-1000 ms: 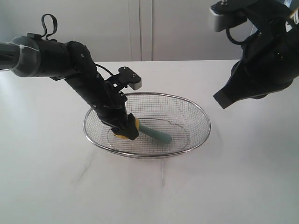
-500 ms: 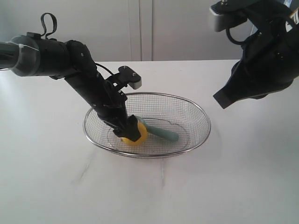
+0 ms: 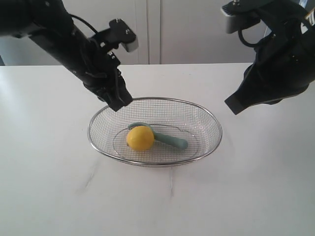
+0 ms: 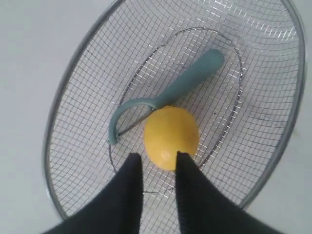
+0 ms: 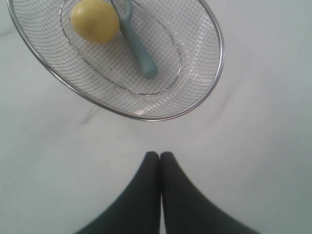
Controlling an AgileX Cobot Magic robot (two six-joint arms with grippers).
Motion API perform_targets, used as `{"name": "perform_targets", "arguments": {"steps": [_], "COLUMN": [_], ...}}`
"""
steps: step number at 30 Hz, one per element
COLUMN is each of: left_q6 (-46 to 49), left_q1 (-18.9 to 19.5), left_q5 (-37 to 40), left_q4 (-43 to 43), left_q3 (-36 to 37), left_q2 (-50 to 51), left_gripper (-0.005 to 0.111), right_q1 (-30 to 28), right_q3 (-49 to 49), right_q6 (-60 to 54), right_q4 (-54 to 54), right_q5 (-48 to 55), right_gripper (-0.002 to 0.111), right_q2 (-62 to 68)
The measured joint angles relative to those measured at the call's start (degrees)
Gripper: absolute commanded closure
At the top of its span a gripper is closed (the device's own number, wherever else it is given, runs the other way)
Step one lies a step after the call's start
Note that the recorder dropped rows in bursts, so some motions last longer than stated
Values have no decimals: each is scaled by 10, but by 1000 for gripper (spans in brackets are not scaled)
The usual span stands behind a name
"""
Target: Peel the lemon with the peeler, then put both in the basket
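Observation:
The yellow lemon lies inside the silver mesh basket, touching the head of the teal-handled peeler. My left gripper hangs open above the basket's left rim, holding nothing, with the lemon seen past its fingertips. My right gripper is shut and empty, raised high at the right of the table, away from the basket.
The white table surrounds the basket. A pale wall with cabinet seams stands behind. The bulky right arm hangs over the table's right side.
The left gripper let go of the lemon in the basket, partly closed, and rose up and back to the left rim. The lemon rolled slightly against the peeler head. The right arm stayed still.

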Motion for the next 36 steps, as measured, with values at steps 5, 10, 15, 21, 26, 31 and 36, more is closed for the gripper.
{"name": "perform_targets", "arguments": {"steps": [5, 10, 15, 21, 26, 31, 36], "left_q6": [-61, -109, -165, -195, -220, -258, -289], "left_q1": [0, 0, 0, 0, 0, 0, 0], "left_q5": [45, 105, 182, 241, 264, 266, 266], "left_q4": [36, 78, 130, 146, 156, 173, 178], "left_q3": [0, 0, 0, 15, 56, 108, 155], "left_q2": [-70, -131, -185, -269, -363, -473, -578], "left_gripper": [107, 107, 107, 107, 107, 107, 107], "right_q1": [0, 0, 0, 0, 0, 0, 0], "right_q3": [0, 0, 0, 0, 0, 0, 0], "right_q6": [0, 2, 3, 3, 3, 3, 3], "right_q4": [0, 0, 0, 0, 0, 3, 6], "right_q5": [0, 0, 0, 0, 0, 0, 0], "right_gripper": [108, 108, 108, 108, 108, 108, 108], "right_q2": [0, 0, 0, 0, 0, 0, 0]}}
